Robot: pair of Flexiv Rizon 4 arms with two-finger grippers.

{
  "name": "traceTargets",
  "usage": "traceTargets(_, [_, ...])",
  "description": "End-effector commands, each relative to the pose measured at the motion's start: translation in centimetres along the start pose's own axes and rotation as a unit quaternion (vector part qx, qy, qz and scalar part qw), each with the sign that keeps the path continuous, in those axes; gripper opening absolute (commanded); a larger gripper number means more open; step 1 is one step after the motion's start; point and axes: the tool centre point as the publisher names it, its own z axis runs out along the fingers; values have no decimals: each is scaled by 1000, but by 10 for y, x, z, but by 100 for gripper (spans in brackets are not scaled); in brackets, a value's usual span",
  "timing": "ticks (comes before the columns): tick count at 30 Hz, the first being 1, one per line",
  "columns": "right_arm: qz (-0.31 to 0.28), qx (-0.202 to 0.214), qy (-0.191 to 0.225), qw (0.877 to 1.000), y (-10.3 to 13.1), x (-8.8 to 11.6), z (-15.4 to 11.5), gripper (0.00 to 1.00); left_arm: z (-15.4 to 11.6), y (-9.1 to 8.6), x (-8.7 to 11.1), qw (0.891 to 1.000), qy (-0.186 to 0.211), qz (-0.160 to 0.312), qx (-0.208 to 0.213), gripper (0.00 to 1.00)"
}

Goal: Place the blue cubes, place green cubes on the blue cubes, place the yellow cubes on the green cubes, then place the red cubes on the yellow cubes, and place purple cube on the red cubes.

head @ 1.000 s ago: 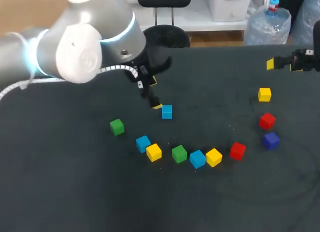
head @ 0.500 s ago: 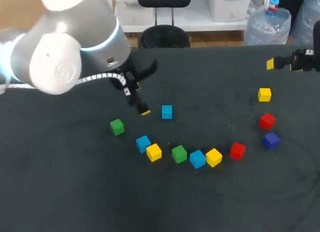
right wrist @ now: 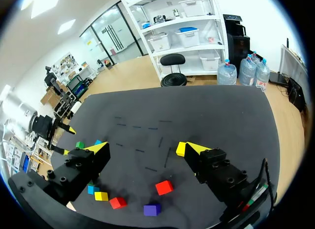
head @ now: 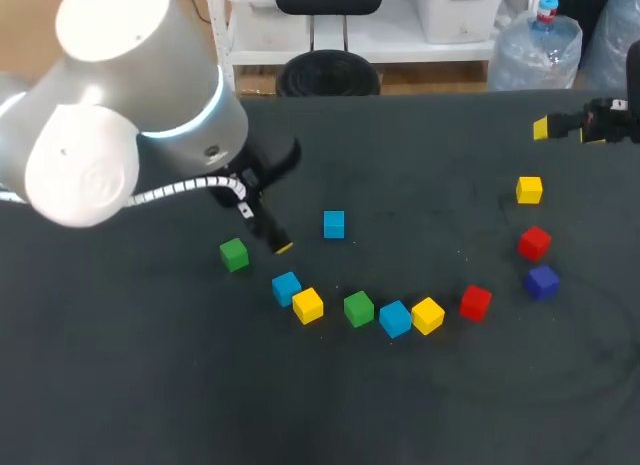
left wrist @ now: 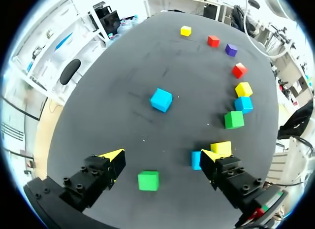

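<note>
Cubes lie loose and single on the dark surface (head: 150, 385), none stacked on another. From the left comes the left arm (head: 120, 135), and its jaws stand spread and empty over the surface between the lone green cube (head: 234, 253) and the lone blue cube (head: 334, 223). In the left wrist view that green cube sits below the gap between the two fingers, touching neither, with the lone blue cube well ahead of them. Nearer the robot a curved row runs rightward: a second blue cube (head: 286, 287) just beside a yellow cube (head: 308, 305), then a second green cube (head: 358, 308), a third blue cube (head: 395, 318) touching or nearly touching a second yellow cube (head: 428, 315), and a red cube (head: 475, 302). In the left wrist view one finger partly hides the second blue cube. Off to the right lie the purple cube (head: 541, 281), a second red cube (head: 534, 242) near it, and a third yellow cube (head: 529, 190) farther back. Over the far right edge of the surface is the right arm (head: 612, 120), well apart from every cube; its jaws are spread wide and hold nothing.
</note>
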Motion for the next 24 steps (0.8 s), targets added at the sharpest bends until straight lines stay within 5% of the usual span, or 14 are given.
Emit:
traceTargets(1, [0,2,-1,1000,1,0,0,100,-1,-10,8,1000,0,-6,-10,100])
traceTargets(24, [0,2,-1,1000,1,0,0,100,-1,-48,30,998,-15,44,48,100])
